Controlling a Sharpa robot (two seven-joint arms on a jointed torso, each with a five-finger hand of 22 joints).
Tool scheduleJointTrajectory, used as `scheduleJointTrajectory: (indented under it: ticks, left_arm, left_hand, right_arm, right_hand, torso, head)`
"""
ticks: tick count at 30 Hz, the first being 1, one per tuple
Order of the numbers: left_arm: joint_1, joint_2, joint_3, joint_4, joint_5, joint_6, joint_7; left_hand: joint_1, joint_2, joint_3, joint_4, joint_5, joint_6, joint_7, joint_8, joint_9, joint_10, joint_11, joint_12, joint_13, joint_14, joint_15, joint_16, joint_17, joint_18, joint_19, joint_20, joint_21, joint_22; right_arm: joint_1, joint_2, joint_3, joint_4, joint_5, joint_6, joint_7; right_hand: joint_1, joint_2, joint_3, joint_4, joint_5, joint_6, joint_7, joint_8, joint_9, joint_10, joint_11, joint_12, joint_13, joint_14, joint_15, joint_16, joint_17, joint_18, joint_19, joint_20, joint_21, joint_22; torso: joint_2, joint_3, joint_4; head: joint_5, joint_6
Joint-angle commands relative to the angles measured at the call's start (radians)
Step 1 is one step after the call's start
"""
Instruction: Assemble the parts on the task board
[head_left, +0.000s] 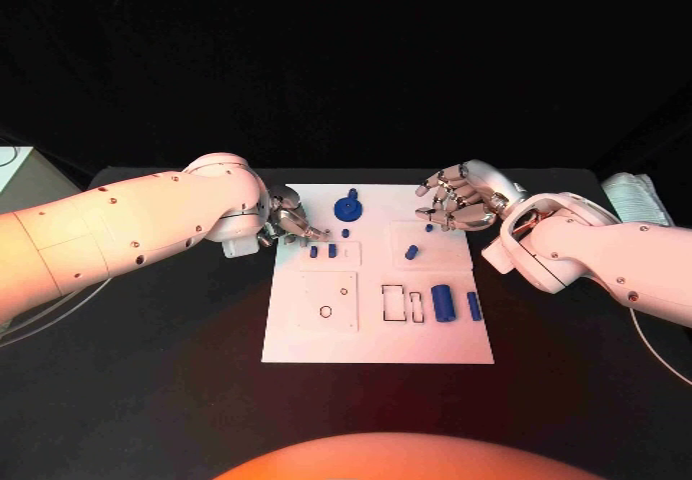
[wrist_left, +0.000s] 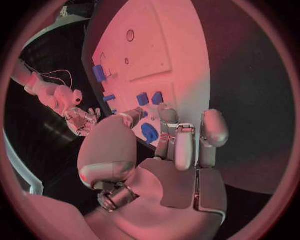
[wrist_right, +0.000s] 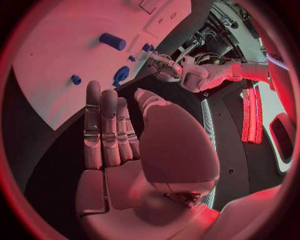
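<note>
The white task board (head_left: 378, 335) lies mid-table. A round blue part (head_left: 349, 208) stands near its far edge, with a small blue peg (head_left: 346, 232) just below it. Two small blue parts (head_left: 323, 251) sit by the left edge, another (head_left: 413, 252) sits in the right panel, and two blue blocks (head_left: 457, 304) lie lower right. My left hand (head_left: 291, 226) hovers at the board's far left edge, fingers apart and holding nothing, its fingertips (wrist_left: 167, 113) close to the round part (wrist_left: 149, 132). My right hand (head_left: 459, 205) hangs over the far right corner, fingers (wrist_right: 106, 125) bent, empty.
Outlined empty slots (head_left: 402, 303) and a square panel with small holes (head_left: 329, 298) mark the board's near half. Black table surrounds the board. A pale object (head_left: 642, 198) lies at the table's far right, and a white box edge (head_left: 12, 165) at the far left.
</note>
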Motion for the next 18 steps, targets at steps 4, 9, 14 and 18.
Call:
scheduleJointTrajectory:
  ticks: [4, 9, 14, 18]
  left_arm:
    - [0.000, -0.032, 0.030, 0.041, 0.072, -0.115, 0.046]
    - [0.000, -0.051, 0.045, 0.065, 0.125, -0.191, 0.138]
    - [-0.001, -0.046, 0.040, 0.074, 0.131, -0.273, 0.279]
    - [-0.014, -0.036, 0.020, 0.075, 0.053, -0.341, 0.404]
  left_hand:
    - [0.053, 0.019, -0.027, 0.004, -0.002, -0.048, 0.014, -0.003, -0.011, -0.081, 0.015, -0.048, -0.088, 0.029, 0.010, -0.043, 0.064, 0.016, -0.066, 0.010, -0.054, -0.074]
    - [0.091, 0.032, -0.039, 0.004, -0.001, -0.088, 0.033, -0.019, -0.028, -0.130, 0.034, -0.060, -0.118, -0.004, 0.026, -0.077, 0.002, 0.029, -0.119, 0.024, -0.099, -0.135]
    - [0.258, 0.025, 0.010, -0.020, 0.000, -0.220, 0.108, -0.092, -0.101, -0.299, 0.105, -0.134, -0.172, -0.283, 0.092, -0.335, -0.384, 0.080, -0.371, 0.079, -0.354, -0.416]
    - [0.421, -0.012, 0.133, -0.116, -0.002, -0.235, 0.130, -0.140, -0.168, -0.367, 0.125, -0.200, -0.234, -0.422, 0.111, -0.436, -0.535, 0.081, -0.397, 0.100, -0.409, -0.445]
  right_arm:
    - [-0.002, -0.001, 0.000, 0.001, -0.002, 0.006, 0.011]
    - [-0.003, -0.001, 0.000, -0.001, -0.001, 0.005, 0.012]
    - [-0.003, -0.001, 0.000, -0.003, -0.001, 0.002, 0.013]
    - [-0.003, -0.001, 0.000, -0.006, -0.001, -0.003, 0.014]
  right_hand:
    - [-0.011, 0.002, 0.007, -0.001, 0.004, -0.006, 0.002, 0.005, -0.001, -0.008, 0.002, 0.006, -0.001, 0.005, 0.000, -0.004, 0.001, 0.004, 0.008, 0.002, -0.005, -0.001]
    - [-0.011, 0.002, 0.007, -0.001, 0.004, -0.006, 0.002, 0.005, -0.001, -0.008, 0.002, 0.006, -0.001, 0.005, 0.000, -0.004, 0.001, 0.004, 0.008, 0.002, -0.005, -0.001]
    - [-0.011, 0.002, 0.007, -0.001, 0.004, -0.006, 0.002, 0.005, -0.001, -0.008, 0.002, 0.006, -0.001, 0.005, 0.000, -0.004, 0.001, 0.004, 0.008, 0.002, -0.005, -0.001]
    - [-0.013, 0.002, 0.009, -0.001, 0.005, -0.007, 0.002, 0.006, -0.002, -0.009, 0.002, 0.008, -0.003, 0.006, 0.001, -0.007, 0.003, 0.004, 0.009, 0.002, -0.007, -0.003]
  torso:
    - [-0.001, 0.0006, 0.0009]
    - [-0.002, 0.0010, 0.0011]
    - [0.000, -0.0004, 0.0008]
    - [0.000, 0.0001, 0.0011]
  head:
    - [-0.002, 0.006]
    - [-0.003, 0.010]
    - [-0.005, 0.020]
    - [-0.006, 0.028]
